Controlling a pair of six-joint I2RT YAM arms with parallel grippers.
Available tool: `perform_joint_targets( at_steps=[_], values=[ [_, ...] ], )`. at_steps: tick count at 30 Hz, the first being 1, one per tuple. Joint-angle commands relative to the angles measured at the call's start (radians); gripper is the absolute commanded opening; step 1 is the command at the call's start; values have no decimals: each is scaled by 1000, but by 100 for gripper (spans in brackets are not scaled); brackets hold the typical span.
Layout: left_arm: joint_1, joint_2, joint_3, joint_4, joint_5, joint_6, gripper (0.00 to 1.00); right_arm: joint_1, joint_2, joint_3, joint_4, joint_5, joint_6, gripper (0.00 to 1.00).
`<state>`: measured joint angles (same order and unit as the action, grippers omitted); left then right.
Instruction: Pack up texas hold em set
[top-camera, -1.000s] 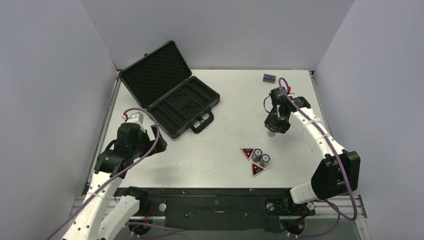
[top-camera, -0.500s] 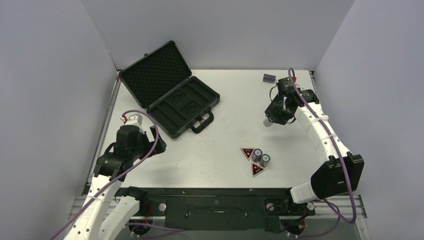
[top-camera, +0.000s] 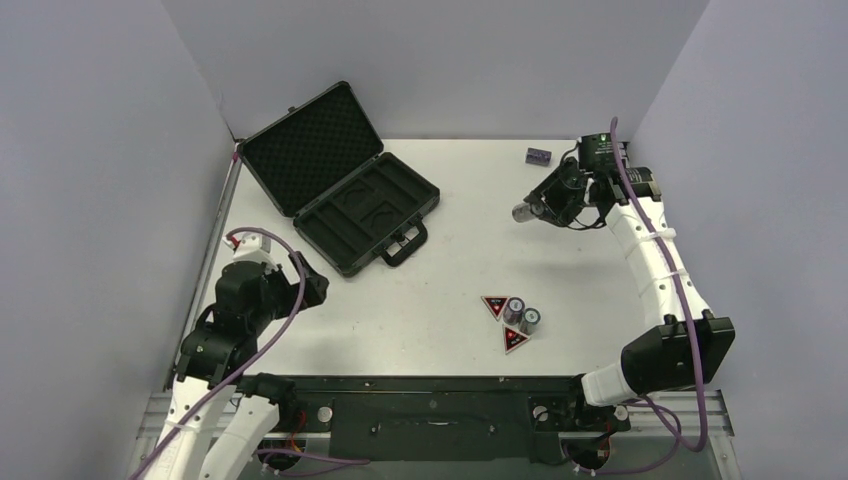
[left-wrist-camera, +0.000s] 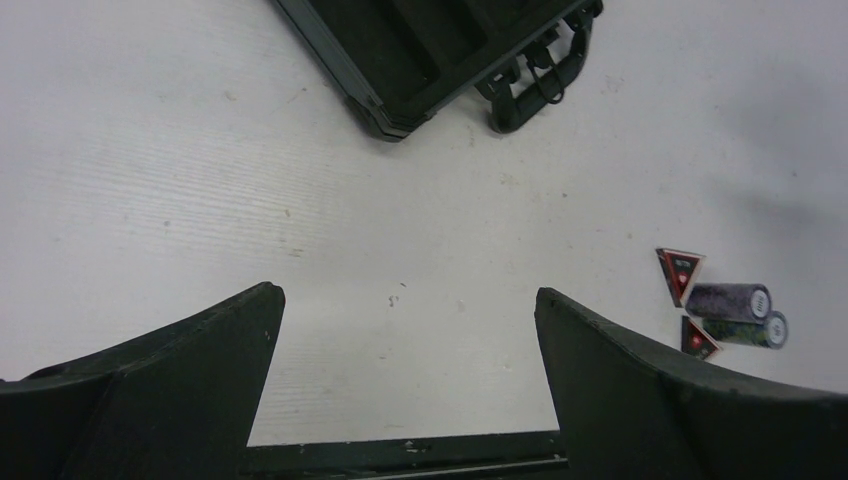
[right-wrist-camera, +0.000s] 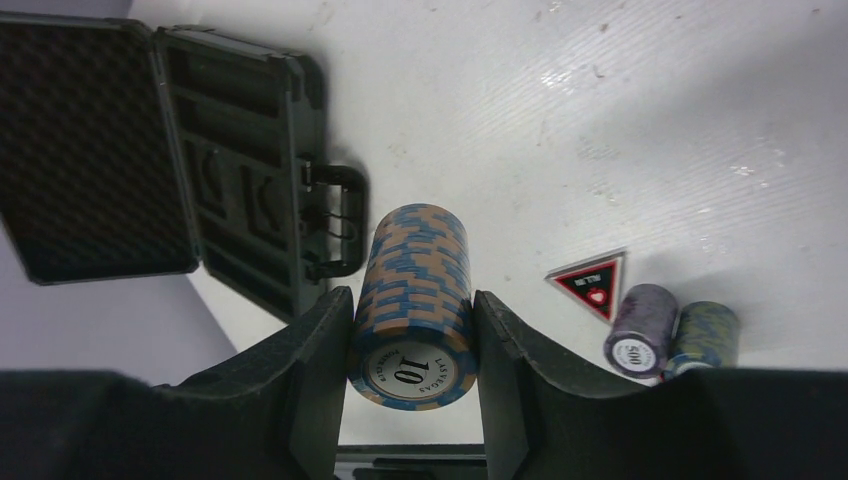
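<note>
White counter (top-camera: 450, 290), matte, faintly scuffed. Far left: open black briefcase (top-camera: 340, 190), base flat on the surface, foam-lined lid raised toward the back corner, handle facing the near side. Right of centre, toward the near edge: purple chip stack (top-camera: 514, 309) and greenish chip stack (top-camera: 531, 320), both standing upright, side by side. Left token (top-camera: 494, 304) just beside the purple stack; near token (top-camera: 515, 340) just in front of the pair. Far right corner: small dark block (top-camera: 539, 155), well apart from the rest.
</note>
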<state>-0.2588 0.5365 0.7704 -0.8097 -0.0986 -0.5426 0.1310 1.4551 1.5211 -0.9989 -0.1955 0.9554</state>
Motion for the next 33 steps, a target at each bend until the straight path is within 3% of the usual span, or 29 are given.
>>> perform_joint_targets(
  at_steps=[1,6,12,17,27,33],
  values=[
    [6,36,53,101,198,-71,96,-8,-57,41,166,-172,114,0],
    [6,60,57,291,422,-291,96,-25,-94,-29,372,-295,242,0],
    [3,134,63,590,473,-542,96,-31,-137,-26,452,-313,294,0],
    [-3,200,-6,828,436,-844,96,-17,-167,-98,623,-320,383,0],
    [-10,316,-5,1052,446,-980,96,116,-143,-141,872,-234,502,0],
    [-16,387,50,1081,446,-1005,96,185,-78,-106,948,-194,542,0]
  ],
)
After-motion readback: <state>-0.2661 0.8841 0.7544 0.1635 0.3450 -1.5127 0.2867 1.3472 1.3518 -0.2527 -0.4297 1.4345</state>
